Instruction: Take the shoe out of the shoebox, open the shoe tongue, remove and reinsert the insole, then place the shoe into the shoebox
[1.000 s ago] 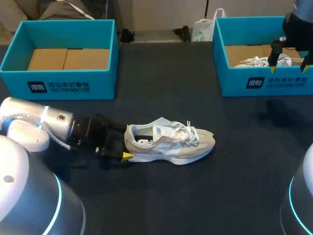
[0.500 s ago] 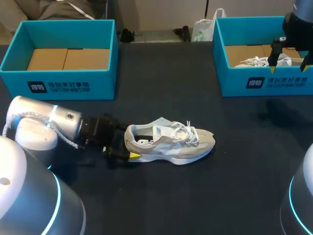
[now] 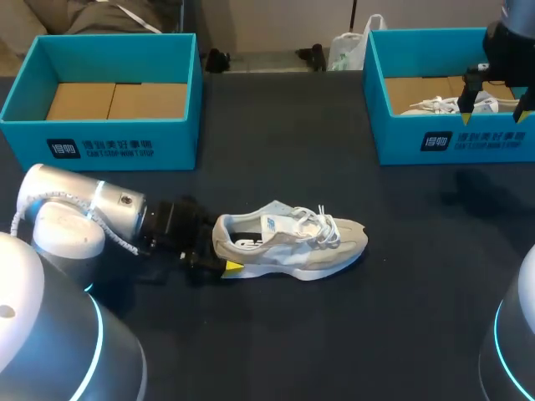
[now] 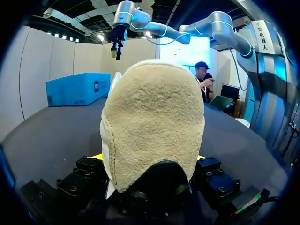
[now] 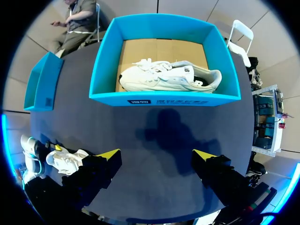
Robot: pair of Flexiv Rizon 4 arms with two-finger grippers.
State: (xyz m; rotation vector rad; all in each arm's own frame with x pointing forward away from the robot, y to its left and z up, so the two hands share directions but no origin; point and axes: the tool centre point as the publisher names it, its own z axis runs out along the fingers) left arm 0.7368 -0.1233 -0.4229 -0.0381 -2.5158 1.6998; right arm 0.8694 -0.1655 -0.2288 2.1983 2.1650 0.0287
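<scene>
A beige and white sneaker (image 3: 292,242) stands upright in the middle of the dark table, toe pointing right. My left gripper (image 3: 219,253) is at its heel, open, one yellow tip showing beside the sole. In the left wrist view the suede heel (image 4: 152,122) fills the space between the fingers, and I cannot tell whether they touch it. My right gripper (image 3: 493,107) hangs open and holding nothing above the right shoebox (image 3: 451,142). In the right wrist view that gripper (image 5: 157,157) looks down on the box (image 5: 164,98) with a second white shoe (image 5: 171,77) inside.
An open teal shoebox (image 3: 100,146) with a bare cardboard floor stands at the back left. Dark tabletop (image 3: 401,276) lies between the sneaker and the right box. The sneaker's laces (image 3: 322,221) trail loose.
My left gripper has slid to the right so that its fingers now flank the sneaker's heel. The sneaker and the right arm have not moved.
</scene>
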